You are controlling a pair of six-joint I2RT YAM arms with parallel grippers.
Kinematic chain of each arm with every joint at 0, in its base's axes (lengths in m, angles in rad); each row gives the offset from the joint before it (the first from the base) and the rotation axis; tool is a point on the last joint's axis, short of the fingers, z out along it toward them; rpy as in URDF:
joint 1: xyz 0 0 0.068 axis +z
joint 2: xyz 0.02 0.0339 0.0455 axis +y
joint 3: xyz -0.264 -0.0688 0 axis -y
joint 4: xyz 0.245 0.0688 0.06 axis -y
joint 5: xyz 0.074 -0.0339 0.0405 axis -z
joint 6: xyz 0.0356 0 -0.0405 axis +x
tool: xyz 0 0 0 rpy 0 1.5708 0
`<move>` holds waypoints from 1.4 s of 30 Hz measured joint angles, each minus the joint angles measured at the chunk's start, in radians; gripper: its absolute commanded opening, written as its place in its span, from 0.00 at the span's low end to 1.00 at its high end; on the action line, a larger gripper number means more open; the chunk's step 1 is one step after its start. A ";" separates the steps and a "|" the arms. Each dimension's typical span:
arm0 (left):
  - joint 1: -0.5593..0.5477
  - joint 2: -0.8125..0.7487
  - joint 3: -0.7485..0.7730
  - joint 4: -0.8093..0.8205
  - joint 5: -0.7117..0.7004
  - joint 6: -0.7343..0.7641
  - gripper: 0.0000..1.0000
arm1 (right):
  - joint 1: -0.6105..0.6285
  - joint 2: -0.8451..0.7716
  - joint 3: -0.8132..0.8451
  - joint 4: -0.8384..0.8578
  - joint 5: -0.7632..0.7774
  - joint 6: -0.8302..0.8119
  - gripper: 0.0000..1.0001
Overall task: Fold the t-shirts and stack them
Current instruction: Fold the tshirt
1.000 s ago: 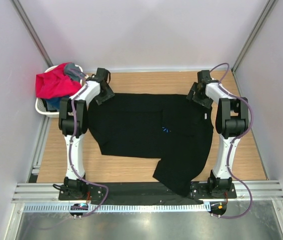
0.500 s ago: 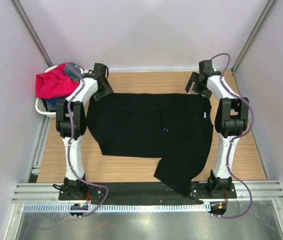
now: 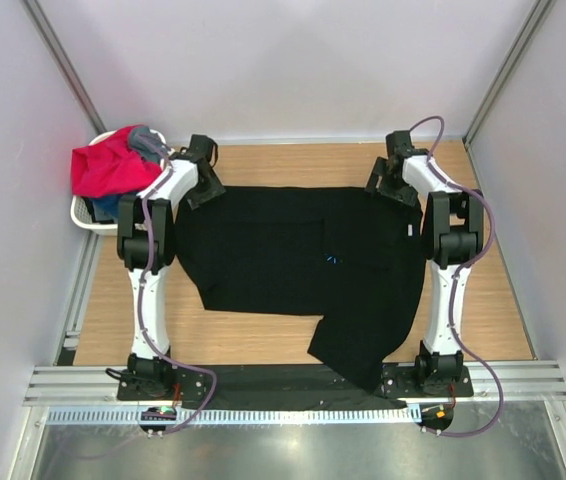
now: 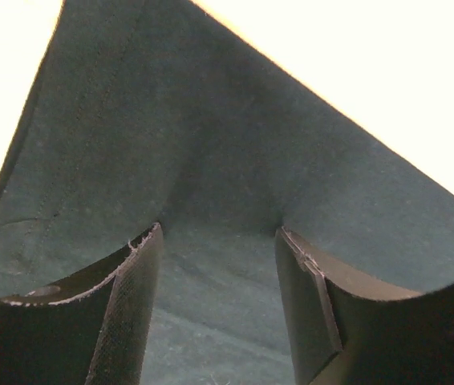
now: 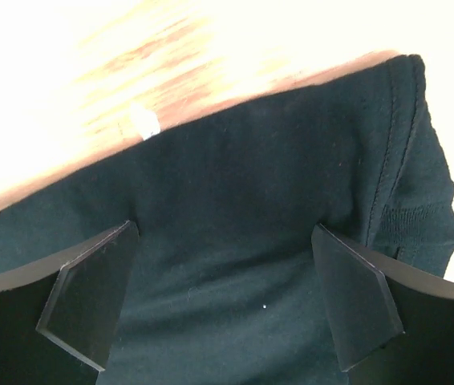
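A large black t-shirt (image 3: 293,260) with a tiny light-blue starburst (image 3: 333,262) lies spread on the wooden table, one part hanging over the near edge. My left gripper (image 3: 203,182) is open at the shirt's far left corner. In the left wrist view its jaws (image 4: 219,241) stand apart with black cloth (image 4: 211,160) between the tips. My right gripper (image 3: 388,183) is open at the far right edge. In the right wrist view its jaws (image 5: 225,237) stand wide apart over the cloth (image 5: 235,184), next to a stitched hem (image 5: 387,176).
A white laundry basket (image 3: 85,212) stands at the far left, holding a red-pink shirt (image 3: 108,165), a grey one (image 3: 145,135) and a blue one (image 3: 108,205). Bare wood (image 3: 303,160) runs beyond the shirt. Walls close in on both sides.
Both grippers drew back toward the far wall half a second ago and have now come back down onto the shirt's far edge. The shirt has barely shifted.
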State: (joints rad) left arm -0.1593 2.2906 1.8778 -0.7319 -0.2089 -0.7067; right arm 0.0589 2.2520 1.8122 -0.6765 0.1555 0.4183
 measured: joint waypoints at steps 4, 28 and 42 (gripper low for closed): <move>0.011 0.003 0.004 0.009 0.011 -0.002 0.60 | 0.001 0.039 0.053 -0.015 0.020 -0.002 0.96; 0.029 0.123 0.317 0.002 0.126 0.009 0.63 | -0.042 0.174 0.410 -0.048 -0.089 -0.025 1.00; -0.092 -0.593 -0.166 -0.114 -0.008 0.167 0.59 | 0.112 -0.731 -0.397 0.042 -0.052 0.099 1.00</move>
State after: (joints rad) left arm -0.2508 1.6974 1.7123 -0.8459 -0.2169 -0.5392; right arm 0.1711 1.5215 1.4155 -0.6350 0.1036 0.5171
